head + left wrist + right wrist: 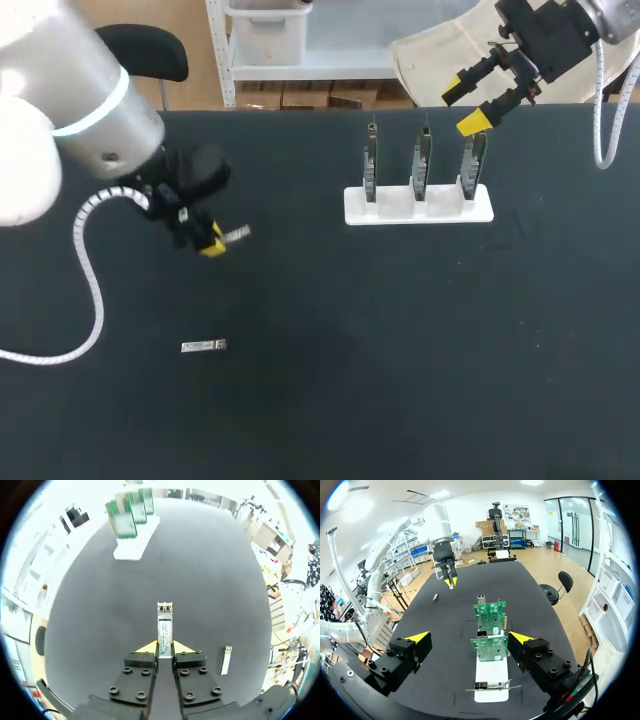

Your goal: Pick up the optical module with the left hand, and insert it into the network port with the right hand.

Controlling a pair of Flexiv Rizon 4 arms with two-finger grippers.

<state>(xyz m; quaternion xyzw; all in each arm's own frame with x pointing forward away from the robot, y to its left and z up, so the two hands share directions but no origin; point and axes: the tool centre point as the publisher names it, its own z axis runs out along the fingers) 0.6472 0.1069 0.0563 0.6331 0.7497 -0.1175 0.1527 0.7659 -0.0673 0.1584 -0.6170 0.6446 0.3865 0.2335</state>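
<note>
Optical modules: three.
Held optical module (165, 625): clamped at its rear between the fingers of the left gripper (211, 244), above the desk (400, 350). Long axis in line with the fingers, free end toward the white stand (418, 207).
Loose optical module (203, 346): flat on the desk nearby, lying crosswise in the head view.
Circuit boards (421, 160): three, upright in the stand.
Right gripper (464, 105): fingers wide apart, holding nothing, above the boards.
</note>
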